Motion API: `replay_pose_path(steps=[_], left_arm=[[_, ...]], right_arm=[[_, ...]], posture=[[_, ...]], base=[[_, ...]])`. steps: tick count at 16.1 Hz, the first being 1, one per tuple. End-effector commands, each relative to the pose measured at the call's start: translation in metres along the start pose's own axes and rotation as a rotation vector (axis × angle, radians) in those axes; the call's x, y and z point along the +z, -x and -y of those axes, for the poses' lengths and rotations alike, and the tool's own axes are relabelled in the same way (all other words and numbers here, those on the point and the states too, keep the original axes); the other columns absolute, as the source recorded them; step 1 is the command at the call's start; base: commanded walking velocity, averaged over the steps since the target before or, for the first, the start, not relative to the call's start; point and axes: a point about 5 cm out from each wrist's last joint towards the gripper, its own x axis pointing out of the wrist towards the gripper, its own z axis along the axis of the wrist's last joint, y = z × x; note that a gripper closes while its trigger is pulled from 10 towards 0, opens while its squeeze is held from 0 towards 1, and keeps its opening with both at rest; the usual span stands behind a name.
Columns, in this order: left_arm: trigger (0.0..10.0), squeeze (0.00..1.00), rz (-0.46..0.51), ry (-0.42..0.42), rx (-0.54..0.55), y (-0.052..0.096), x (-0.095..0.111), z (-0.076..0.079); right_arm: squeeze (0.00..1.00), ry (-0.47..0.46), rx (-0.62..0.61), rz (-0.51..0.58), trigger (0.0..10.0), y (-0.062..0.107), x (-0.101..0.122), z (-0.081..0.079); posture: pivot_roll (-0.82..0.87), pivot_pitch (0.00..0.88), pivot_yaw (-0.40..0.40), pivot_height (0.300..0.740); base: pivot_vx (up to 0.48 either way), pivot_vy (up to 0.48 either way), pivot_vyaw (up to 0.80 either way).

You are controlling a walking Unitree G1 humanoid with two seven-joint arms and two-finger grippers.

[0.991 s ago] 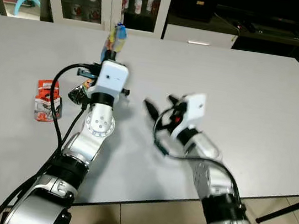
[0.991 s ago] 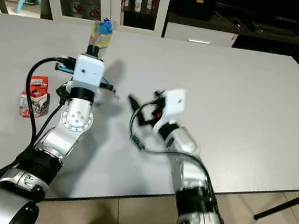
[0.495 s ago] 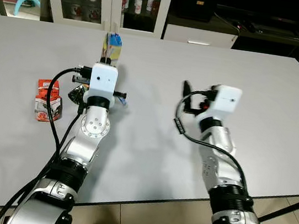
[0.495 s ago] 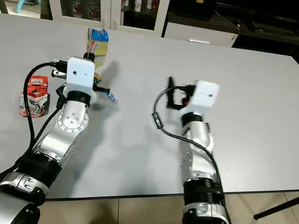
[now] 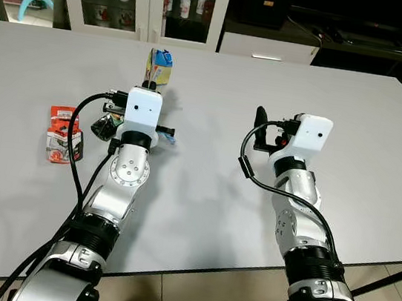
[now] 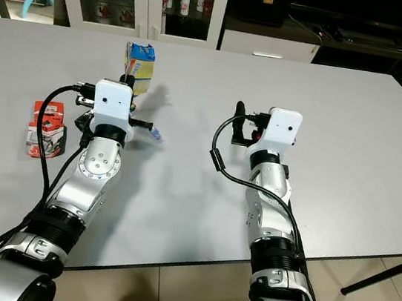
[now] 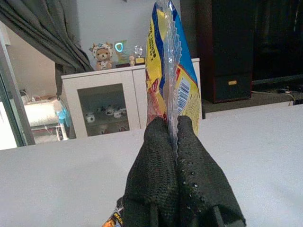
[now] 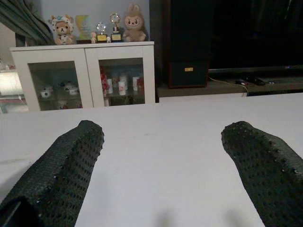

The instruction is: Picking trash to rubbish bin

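Trash: one yellow-blue wrapper pinched by left tool, two others on table.

Home living room. Large plain grey surface on shiny beige tiled floor. Behind it, white glass-door display cabinet holding small cups and figurines, plush bear and rabbit toys plus small trophies on top. Dark low TV-style unit with cables, grey curtain to one side.
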Motion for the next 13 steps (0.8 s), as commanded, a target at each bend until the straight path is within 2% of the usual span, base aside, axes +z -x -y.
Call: replay_pose_path(steps=[1, 13], left_arm=[[10.0, 0.00, 0.009, -0.008, -0.036, 0.0009, 0.0011, 0.0057], [10.0, 0.00, 0.010, -0.023, -0.034, 0.0007, 0.0006, 0.0045]], right_arm=[[0.00, -0.001, -0.012, 0.004, 10.0, -0.0013, 0.0006, 0.0017], [0.00, -0.016, 0.001, -0.016, 10.0, -0.0010, -0.0044, -0.0018]], posture=[[-0.05, 0.035, -0.092, 0.740], [-0.05, 0.035, -0.093, 0.740]], base=[[-0.285, 0.000, 0.00], [-0.280, 0.000, 0.00]])
